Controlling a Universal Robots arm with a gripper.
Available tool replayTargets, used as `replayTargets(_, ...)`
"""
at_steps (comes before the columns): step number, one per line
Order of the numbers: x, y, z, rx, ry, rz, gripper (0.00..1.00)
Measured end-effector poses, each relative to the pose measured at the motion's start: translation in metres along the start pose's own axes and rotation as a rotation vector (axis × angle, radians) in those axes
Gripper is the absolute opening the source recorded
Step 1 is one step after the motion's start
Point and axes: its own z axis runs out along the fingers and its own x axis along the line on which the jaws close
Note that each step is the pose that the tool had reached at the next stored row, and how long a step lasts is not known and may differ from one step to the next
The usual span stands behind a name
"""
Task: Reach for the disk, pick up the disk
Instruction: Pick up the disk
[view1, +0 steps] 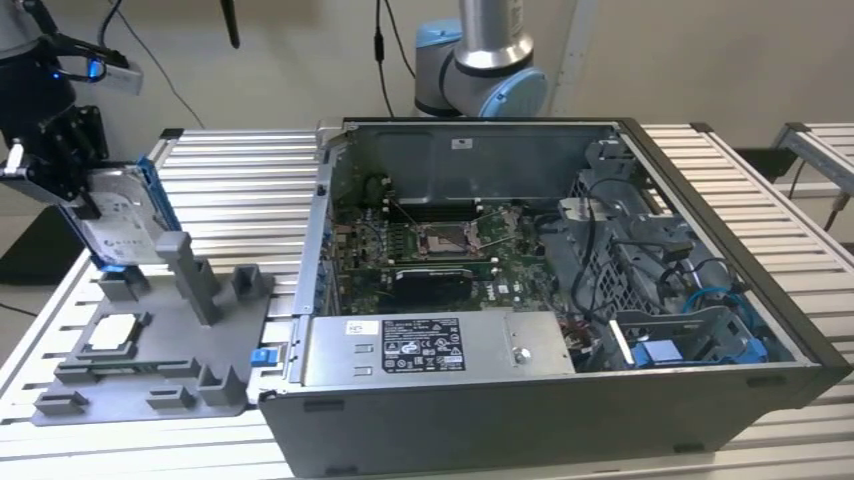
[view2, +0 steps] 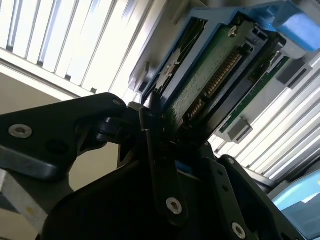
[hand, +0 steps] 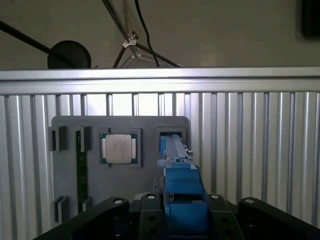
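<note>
Evidently the gripper (view1: 83, 200) has its jaws clamped on the upper end of the disk (view1: 123, 228). The disk stands on edge at the exterior view's left, over its slot in the grey fixture (view1: 147, 365). I can't tell whether it has cleared the slot. Held upright, it should slide free between the posts. The open computer case (view1: 747, 395) sits well apart, to the right.

Bright, even light w/ glare on slats (view2: 60, 40).

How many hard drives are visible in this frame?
1: the disk stands on end at the grey fixture on the exterior view's left, with the gripper at it. Others may sit hidden inside the computer case.
</note>
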Motion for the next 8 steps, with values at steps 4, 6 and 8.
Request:
replayTargets(4,0.0000,0.0001,-0.0130,0.0000,0.0017,0.000,0.00)
replayTargets(6,-0.0001,0.0001,-0.0194,-0.0001,0.0024,0.000,0.00)
replayTargets(8,-0.0001,0.0002,-0.0273,0.0000,0.0031,0.000,0.00)
